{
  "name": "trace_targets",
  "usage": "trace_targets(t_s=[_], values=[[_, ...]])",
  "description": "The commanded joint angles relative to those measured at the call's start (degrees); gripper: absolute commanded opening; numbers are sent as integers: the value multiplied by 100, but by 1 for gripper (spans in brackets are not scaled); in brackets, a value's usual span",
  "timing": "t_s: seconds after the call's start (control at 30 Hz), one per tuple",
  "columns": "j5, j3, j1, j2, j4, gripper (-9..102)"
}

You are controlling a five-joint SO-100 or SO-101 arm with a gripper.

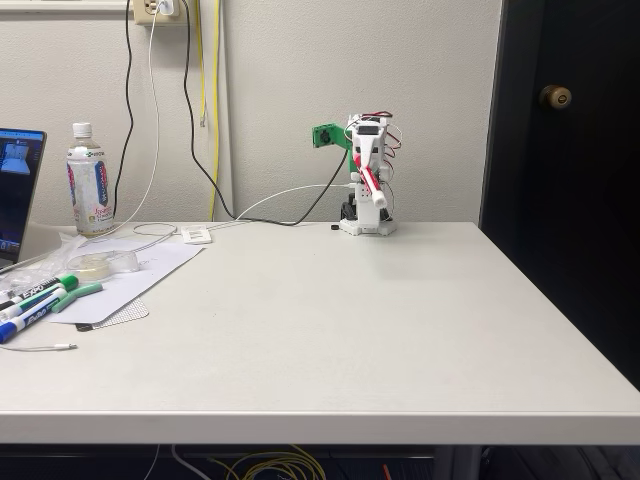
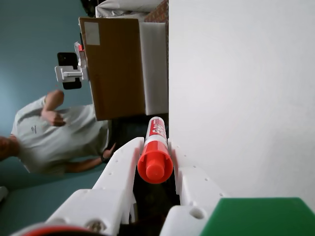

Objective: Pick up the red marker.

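Note:
The red marker (image 2: 155, 152), white barrel with a red label and red cap, sits clamped between my white fingers (image 2: 123, 162) in the wrist view, cap end toward the camera. My gripper (image 2: 153, 143) is shut on it. In the fixed view the arm is folded upright at the back of the table, and the gripper (image 1: 374, 190) holds the red marker (image 1: 372, 184) slanted, well above the tabletop.
At the table's left edge lie green-capped markers (image 1: 62, 287) and a blue-capped marker (image 1: 20, 325) on paper, near a bottle (image 1: 88, 183) and a laptop (image 1: 18, 185). Cables hang on the wall. A person (image 2: 54, 135) and a cardboard box (image 2: 113, 66) show in the wrist view.

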Motion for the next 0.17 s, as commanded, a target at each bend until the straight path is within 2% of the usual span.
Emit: trace_targets(t_s=[0.0, 0.13], values=[[35, -35, 18, 105, -105, 1], [70, -35, 9, 123, -97, 1]])
